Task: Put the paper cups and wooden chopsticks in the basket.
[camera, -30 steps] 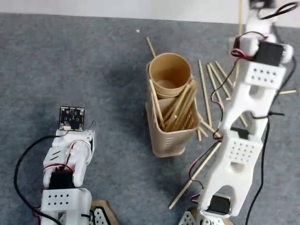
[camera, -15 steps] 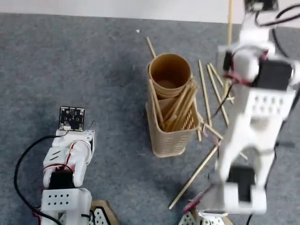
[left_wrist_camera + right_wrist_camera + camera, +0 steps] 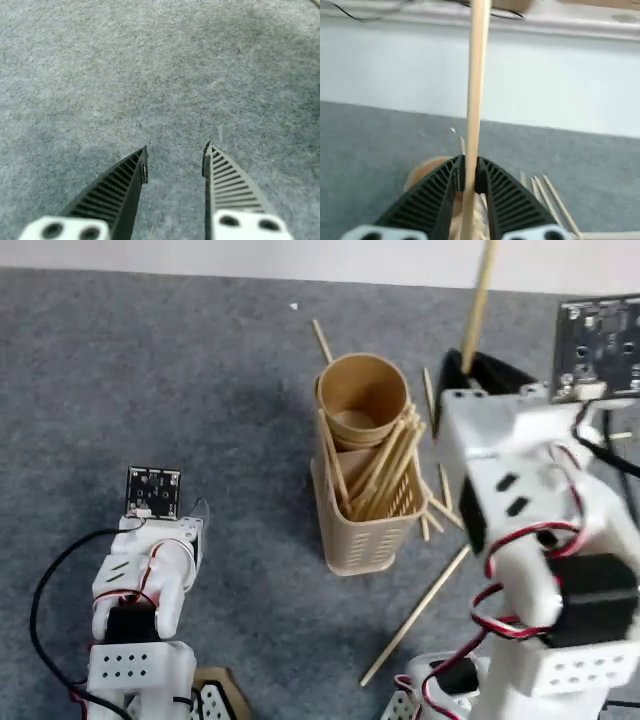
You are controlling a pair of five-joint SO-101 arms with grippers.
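Right wrist view: holding one wooden chopstick (image 3: 477,75) upright with right fingers (image 3: 440,185) clenched on it, likely for an end-first drop | high view: basket (image 3: 365,540) near, carrying nested paper cups (image 3: 362,390) and stowed chopsticks (image 3: 385,475); loose chopsticks (image 3: 415,614) on worktop (image 3: 200,370) | left fingers (image 3: 125,180) parted, parked aside.

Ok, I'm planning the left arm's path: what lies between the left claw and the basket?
The stretch is bare: in the high view, grey mat alone lies between the left claw and the basket.
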